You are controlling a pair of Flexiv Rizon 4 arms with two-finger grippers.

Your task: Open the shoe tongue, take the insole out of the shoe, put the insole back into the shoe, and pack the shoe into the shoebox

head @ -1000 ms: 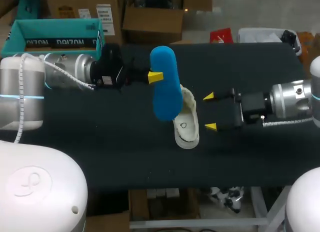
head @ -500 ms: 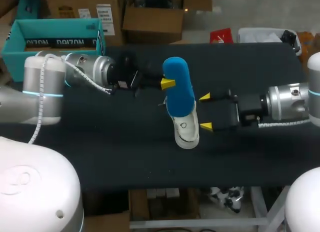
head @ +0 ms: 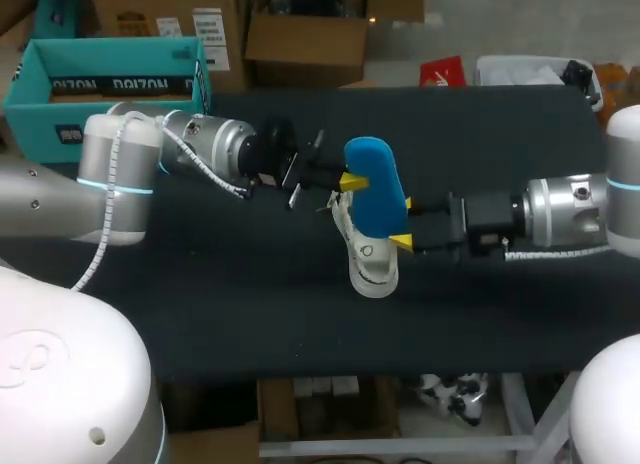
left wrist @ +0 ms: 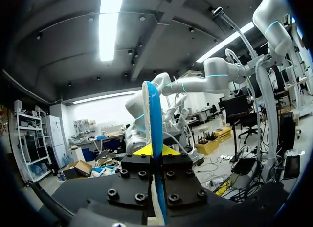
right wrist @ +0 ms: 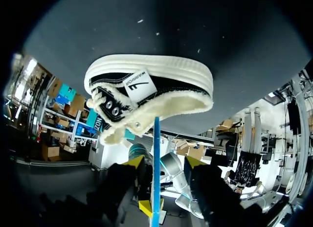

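White block lettering runs along the inside of the teal shoebox [head: 120, 84], far to my left. The shoe [right wrist: 161, 70] carries a white tag [right wrist: 138, 82] with one printed word.

I work over a table [head: 200, 314] with a flat, matte black top. In the head view it spans nearly the full width, and its far and near edges run straight and parallel. The surface looks evenly lit, a uniform dark tone from side to side. Below the near edge, toward my right, a pale metal leg [head: 527, 409] and a pale crossbar [head: 400, 446] of the frame show. In the right wrist view the same table [right wrist: 195, 36] is a broad dark field, dotted with a few small pale specks [right wrist: 141, 21].
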